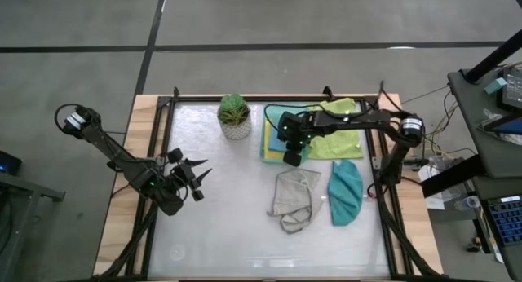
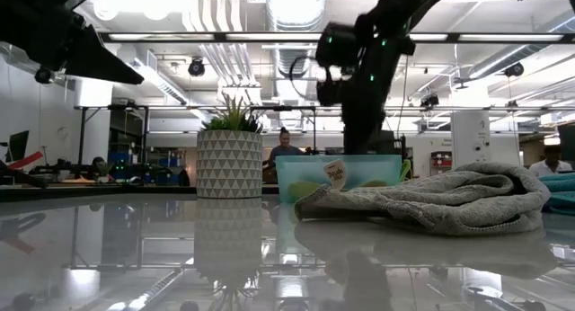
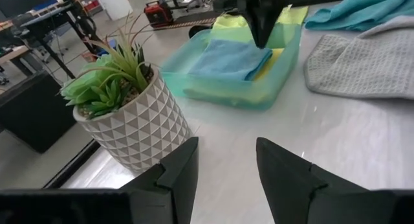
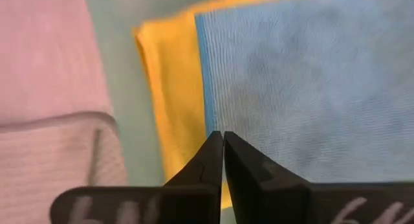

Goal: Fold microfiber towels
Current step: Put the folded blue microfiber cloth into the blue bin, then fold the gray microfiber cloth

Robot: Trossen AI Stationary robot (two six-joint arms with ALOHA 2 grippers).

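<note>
Beneath my clenched, empty right claw (image 4: 223,143), the soft light blue microfiber towel (image 4: 310,81) lies folded; beside it, the crumpled pale grey towel (image 1: 295,199) remains.

Robotics lab, exposed ceiling ducts (image 2: 296,10), equipment benches, people at workstations

Two folded towels (image 1: 272,140) are stacked in the tray (image 1: 265,156). The potted plant (image 1: 235,116) is set left of it.
</note>
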